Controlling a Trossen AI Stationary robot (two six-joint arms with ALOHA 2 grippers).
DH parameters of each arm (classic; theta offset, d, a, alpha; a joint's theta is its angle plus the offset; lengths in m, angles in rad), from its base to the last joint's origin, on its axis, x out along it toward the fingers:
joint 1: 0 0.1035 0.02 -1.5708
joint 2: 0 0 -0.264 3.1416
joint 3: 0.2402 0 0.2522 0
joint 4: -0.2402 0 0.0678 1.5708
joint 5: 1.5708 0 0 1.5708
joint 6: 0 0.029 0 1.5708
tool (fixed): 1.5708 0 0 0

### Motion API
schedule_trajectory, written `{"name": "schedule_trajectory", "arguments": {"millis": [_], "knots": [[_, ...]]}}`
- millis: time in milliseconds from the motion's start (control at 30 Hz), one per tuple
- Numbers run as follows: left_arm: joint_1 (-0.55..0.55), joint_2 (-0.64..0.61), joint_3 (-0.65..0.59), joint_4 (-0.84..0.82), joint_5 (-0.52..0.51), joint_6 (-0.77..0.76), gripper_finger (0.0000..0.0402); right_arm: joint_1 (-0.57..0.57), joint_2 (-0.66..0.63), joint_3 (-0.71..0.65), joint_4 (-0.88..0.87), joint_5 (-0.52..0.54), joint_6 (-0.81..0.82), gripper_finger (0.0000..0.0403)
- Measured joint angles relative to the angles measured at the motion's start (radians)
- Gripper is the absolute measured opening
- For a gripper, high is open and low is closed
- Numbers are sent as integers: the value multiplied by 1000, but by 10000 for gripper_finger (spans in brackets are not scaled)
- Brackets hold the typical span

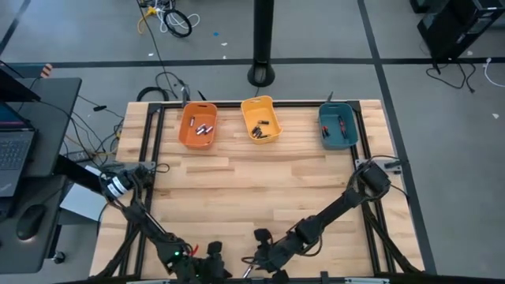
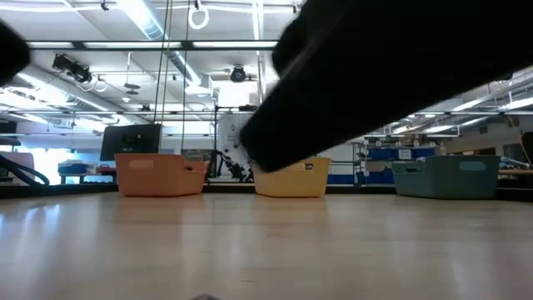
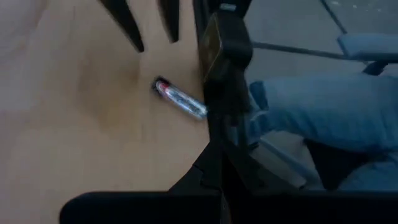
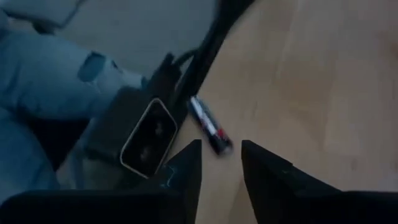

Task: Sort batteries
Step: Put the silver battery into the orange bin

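Note:
One battery [image 4: 210, 127], silvery with a dark and red end, lies on its side on the wood at the table's near edge; the left wrist view also shows this battery [image 3: 180, 98]. My right gripper [image 4: 219, 163] is open just short of it, a finger on either side of its dark end, not touching. My right gripper [image 1: 257, 264] and my left gripper [image 1: 211, 256] are both low at the near edge. More batteries lie in the orange bin [image 1: 197, 126], the yellow bin [image 1: 260, 120] and the teal bin [image 1: 339, 126].
A black camera box [image 4: 148, 135] stands at the near edge right beside the loose battery. A person's blue-jeaned leg [image 3: 323, 112] is just beyond that edge. The three bins sit in a row along the far edge. A dark arm [image 2: 400, 75] covers much of the low view.

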Motion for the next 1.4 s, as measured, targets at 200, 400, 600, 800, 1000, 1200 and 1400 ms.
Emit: {"name": "schedule_trajectory", "arguments": {"millis": [200, 400, 600, 800, 1000, 1200, 1400], "knots": [[-25, 18, 8, 7, -41, -30, 6, -15, 52, 63, 0, -34, -7, 136], [-28, 32, 15, 25, -48, -54, 6, -17, 66, 61, 13, -66, -7, 129], [-26, 33, 17, 22, -48, -48, 6, -16, 65, 59, 21, -66, -11, 130], [-23, 33, 17, 17, -48, -47, 6, -27, 65, 58, 17, -59, -35, 131], [-23, 33, 17, 15, -48, -47, 6, -29, 65, 58, 18, -62, -49, 131], [-22, 33, 16, 16, -48, -46, 6, -29, 96, 60, 34, -78, -52, 132], [-21, 33, 16, 17, -48, -47, 6, -29, 97, 65, 13, -56, -58, 94]]}}
